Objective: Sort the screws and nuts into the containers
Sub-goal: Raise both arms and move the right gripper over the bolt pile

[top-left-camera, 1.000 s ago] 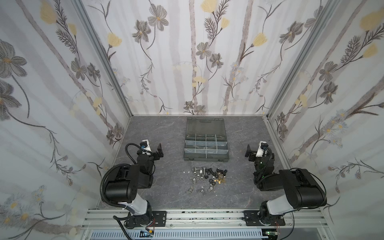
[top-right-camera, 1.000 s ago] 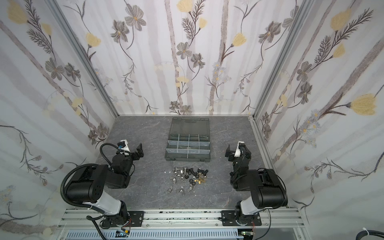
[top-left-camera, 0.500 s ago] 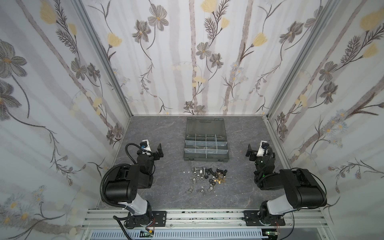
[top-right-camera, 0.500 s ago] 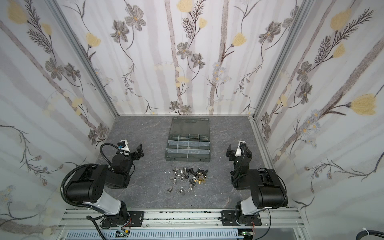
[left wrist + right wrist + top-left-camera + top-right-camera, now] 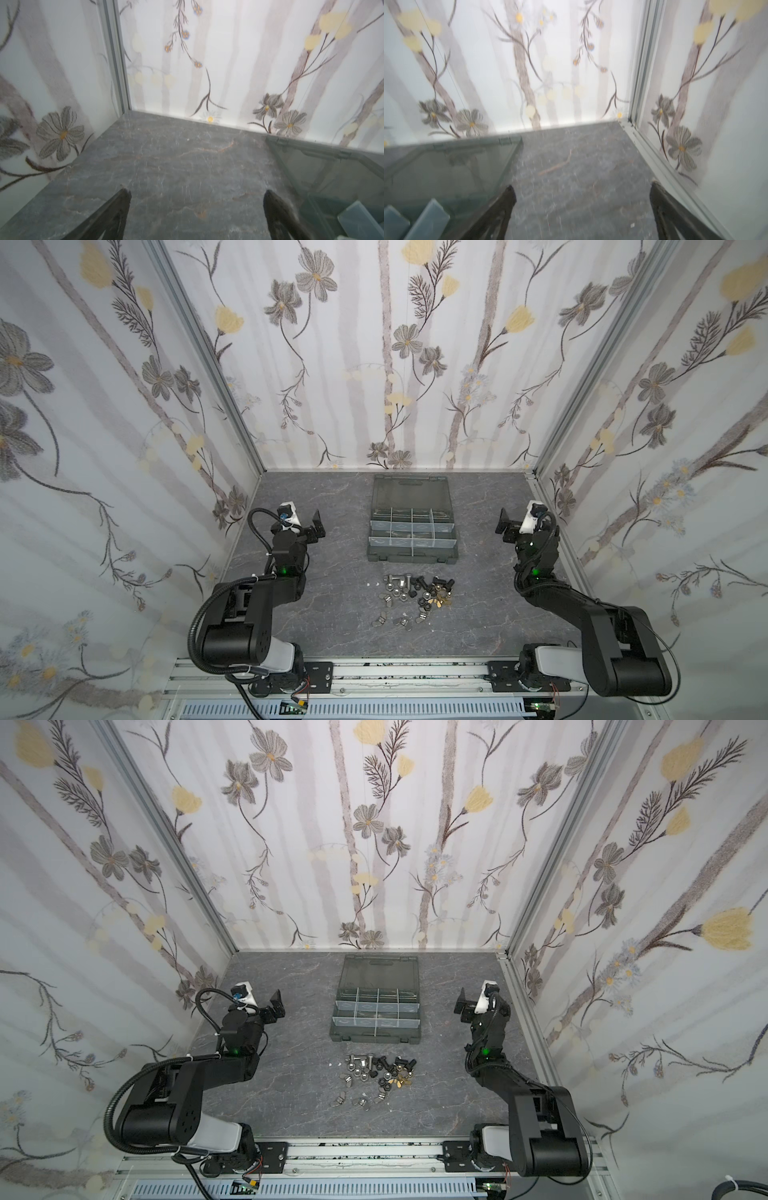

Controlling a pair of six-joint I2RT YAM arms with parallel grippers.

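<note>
The screws (image 5: 400,582) (image 5: 362,1062) and nuts (image 5: 428,600) (image 5: 389,1080) lie in a loose pile on the grey table, just in front of the dark organizer case. Its containers (image 5: 411,527) (image 5: 376,1007) are open to view in both top views. The smoky lid (image 5: 410,493) (image 5: 332,170) (image 5: 446,166) lies flat behind them. My left gripper (image 5: 314,526) (image 5: 197,193) is open and empty, left of the case. My right gripper (image 5: 504,526) (image 5: 582,189) is open and empty, right of the case. Both are well behind the pile.
Silver wing nuts (image 5: 380,620) lie nearest the front of the pile, with brass ones (image 5: 441,603) on its right. Flowered walls enclose the table on three sides. A metal rail (image 5: 654,153) runs close beside the right gripper. Both arm bases stand at the front edge.
The right gripper has shifted slightly toward the back wall, and its wrist view is blurred. Nothing was picked up; the pile and case lie as before.
</note>
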